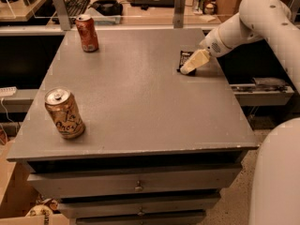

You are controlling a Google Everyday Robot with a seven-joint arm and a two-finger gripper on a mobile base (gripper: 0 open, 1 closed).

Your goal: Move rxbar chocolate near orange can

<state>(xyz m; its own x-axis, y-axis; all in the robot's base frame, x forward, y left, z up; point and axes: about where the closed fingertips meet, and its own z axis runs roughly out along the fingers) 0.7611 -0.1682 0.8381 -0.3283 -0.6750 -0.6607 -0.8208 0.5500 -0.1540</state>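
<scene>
The rxbar chocolate [183, 56] is a small flat black wrapper lying on the grey cabinet top [140, 93] at the far right. My gripper [193, 63] comes in from the right on the white arm and sits right over the bar, covering most of it. The orange can [64, 113], golden-orange with dark script and a silver top, stands at the near left, tilted slightly, far from the bar.
A darker red-orange can [87, 33] stands at the far left corner. Behind the cabinet is a desk with a keyboard [77, 3] and a metal post [180, 6]. A shelf [262, 86] lies to the right, drawers below the front edge.
</scene>
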